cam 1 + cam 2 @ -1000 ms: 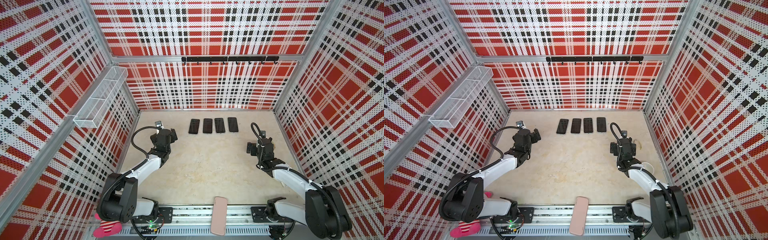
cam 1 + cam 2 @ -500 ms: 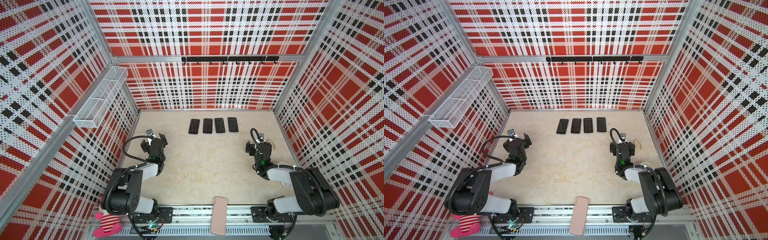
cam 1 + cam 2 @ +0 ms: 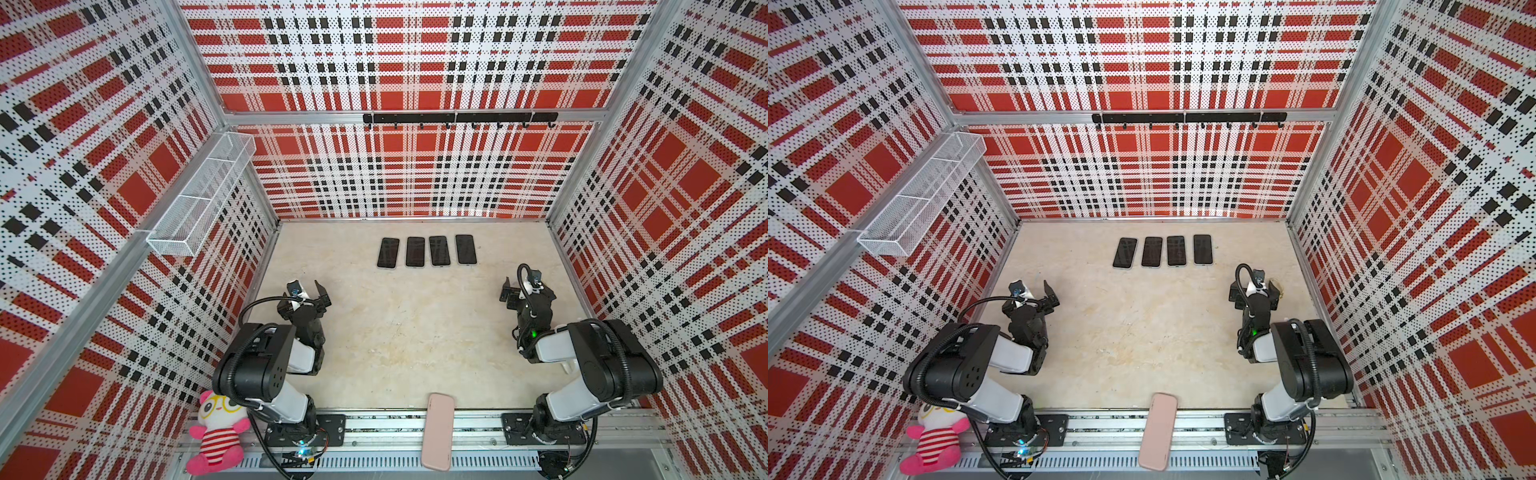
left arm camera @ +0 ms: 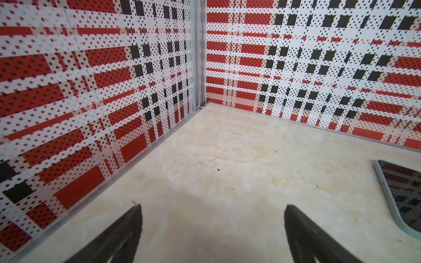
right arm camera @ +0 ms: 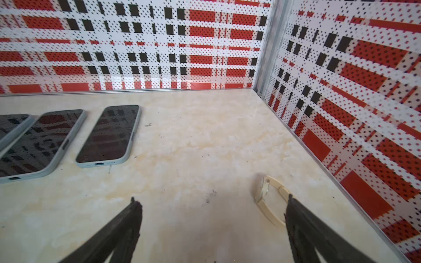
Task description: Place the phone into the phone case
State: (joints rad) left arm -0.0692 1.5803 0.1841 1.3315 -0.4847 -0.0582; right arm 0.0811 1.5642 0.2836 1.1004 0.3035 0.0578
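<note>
Right wrist view: right gripper (image 5: pixel 211 200) splayed wide, fingers (image 5: pixel 123 227) holding nothing; left gripper (image 4: pixel 212 208) likewise spread and empty over bare table (image 4: pixel 227 159). Four phones lie flat, screens up, in a tight row at the far middle of the table; the end phone (image 5: pixel 109 134) is the one nearest the right arm. The pink phone case (image 3: pixel 437 432) lies at the near edge, across the front rail (image 3: pixel 374 426), well apart from the row. Risks, as judged: a thin, glossy phone lying flat offers little to pinch and may slip or knock its neighbour, and a careless nudge could tip the case off the front. A cream loop (image 5: pixel 278 186) just beside the right gripper could snag. The plush toy (image 3: pixel 216 432), wire basket (image 3: pixel 199 203) and hook rail (image 3: pixel 457 117) sit out of any likely path.
</note>
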